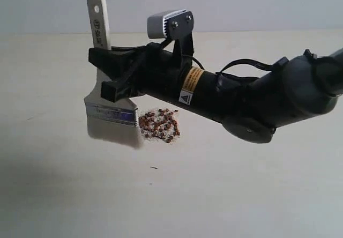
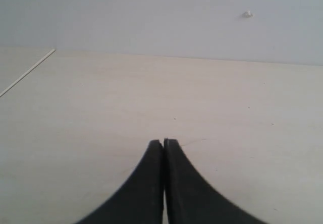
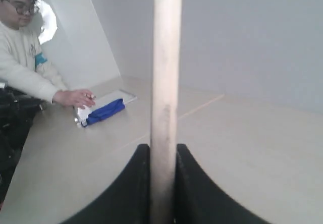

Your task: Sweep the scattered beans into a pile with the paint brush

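Observation:
The paint brush (image 1: 101, 39) stands upright in the exterior view, handle up, silver ferrule and pale bristles down above the table. My right gripper (image 1: 110, 72) reaches across from the right and is shut on its wooden handle (image 3: 165, 82), which fills the gap between the two black fingers. The reddish-brown beans with whitish crumbs lie in a compact pile (image 1: 159, 124) on the table, seen just to the right of the raised bristles. One dark speck (image 1: 154, 168) lies alone nearer the front. My left gripper (image 2: 164, 142) is shut on nothing above bare table; it does not show in the exterior view.
The pale table (image 1: 64, 195) runs wide around the pile. In the right wrist view a seated person (image 3: 22, 57) rests a hand by a white tray with a blue cloth (image 3: 103, 110) at the table's far side. A seam (image 2: 28, 71) marks a table edge.

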### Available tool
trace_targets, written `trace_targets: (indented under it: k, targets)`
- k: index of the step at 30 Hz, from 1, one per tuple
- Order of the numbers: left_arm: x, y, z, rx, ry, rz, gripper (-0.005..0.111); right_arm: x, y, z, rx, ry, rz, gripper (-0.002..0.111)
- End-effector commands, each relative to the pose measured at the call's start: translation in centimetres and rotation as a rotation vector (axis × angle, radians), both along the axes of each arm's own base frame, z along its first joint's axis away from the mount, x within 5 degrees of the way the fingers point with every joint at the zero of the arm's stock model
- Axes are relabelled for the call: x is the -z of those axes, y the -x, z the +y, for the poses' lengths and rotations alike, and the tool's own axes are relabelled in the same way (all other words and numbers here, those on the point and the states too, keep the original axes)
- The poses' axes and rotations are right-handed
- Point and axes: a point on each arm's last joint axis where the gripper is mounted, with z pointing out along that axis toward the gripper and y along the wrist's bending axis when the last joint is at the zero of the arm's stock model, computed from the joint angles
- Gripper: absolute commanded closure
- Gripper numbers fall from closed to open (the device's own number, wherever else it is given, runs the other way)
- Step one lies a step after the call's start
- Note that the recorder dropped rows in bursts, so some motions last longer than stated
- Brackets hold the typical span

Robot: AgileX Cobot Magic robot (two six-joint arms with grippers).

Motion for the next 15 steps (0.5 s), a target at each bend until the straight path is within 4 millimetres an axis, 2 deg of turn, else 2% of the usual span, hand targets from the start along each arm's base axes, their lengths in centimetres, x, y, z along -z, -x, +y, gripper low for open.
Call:
trace_targets:
  k: [1,5,15]
  targets:
    - [0.0,0.0,0.0,0.002,-0.006,-0.008,0.107,-0.5,0.5,-0.6,0.023,-0.038,-0.101,0.108]
    - [0.0,0.0,0.0,0.002,-0.006,-0.008,0.107,0.4,0.4,-0.7,0.036,-0.018,-0.091,0.108]
    - [0.0,0.0,0.0,0.002,-0.006,-0.008,0.107,4.6,-1.0,-1.2,0.189,0.011,0.049,0.108]
